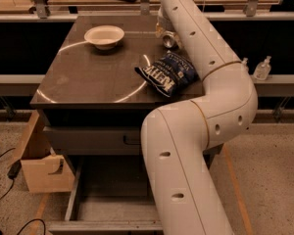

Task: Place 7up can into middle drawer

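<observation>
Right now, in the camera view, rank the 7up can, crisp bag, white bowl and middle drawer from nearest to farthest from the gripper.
The gripper is at the far right of the cabinet top.
1. 7up can, between its fingers.
2. crisp bag, toward the front, and white bowl, to the left: too close to call.
3. middle drawer, open below, farthest.

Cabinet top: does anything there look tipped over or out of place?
The 7up can lies on its side at the far right, between the tool's fingers, mostly hidden behind the arm.
</observation>
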Motion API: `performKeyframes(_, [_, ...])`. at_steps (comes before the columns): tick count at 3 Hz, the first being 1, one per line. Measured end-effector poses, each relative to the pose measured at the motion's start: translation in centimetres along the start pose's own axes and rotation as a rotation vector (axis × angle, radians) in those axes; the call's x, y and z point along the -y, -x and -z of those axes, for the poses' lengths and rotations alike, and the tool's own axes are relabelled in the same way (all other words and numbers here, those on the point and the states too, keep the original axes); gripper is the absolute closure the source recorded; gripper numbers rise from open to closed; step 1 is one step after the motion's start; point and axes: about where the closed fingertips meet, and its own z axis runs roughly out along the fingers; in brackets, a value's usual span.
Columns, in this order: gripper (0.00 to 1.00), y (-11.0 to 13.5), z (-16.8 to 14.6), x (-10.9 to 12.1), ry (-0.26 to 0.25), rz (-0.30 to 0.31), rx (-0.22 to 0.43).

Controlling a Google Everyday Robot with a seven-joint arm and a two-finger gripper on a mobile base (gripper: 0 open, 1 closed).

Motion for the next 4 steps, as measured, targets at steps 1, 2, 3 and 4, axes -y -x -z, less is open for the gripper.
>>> performKeyframes(1, [0.65,-0.4,0.9,0.2,-0.013,0.007,-0.011])
performKeyframes(2, [0.88,-1.4,2.4,-0.1,-0.022,0.016,-0.034])
performKeyframes(3, [1.00,-3.3,6.2,-1.6,-0.058,-0.010,-0.058])
performKeyframes(4, [1.00,-4.4,10.7,-3.8,-0.136,-0.100,-0.033])
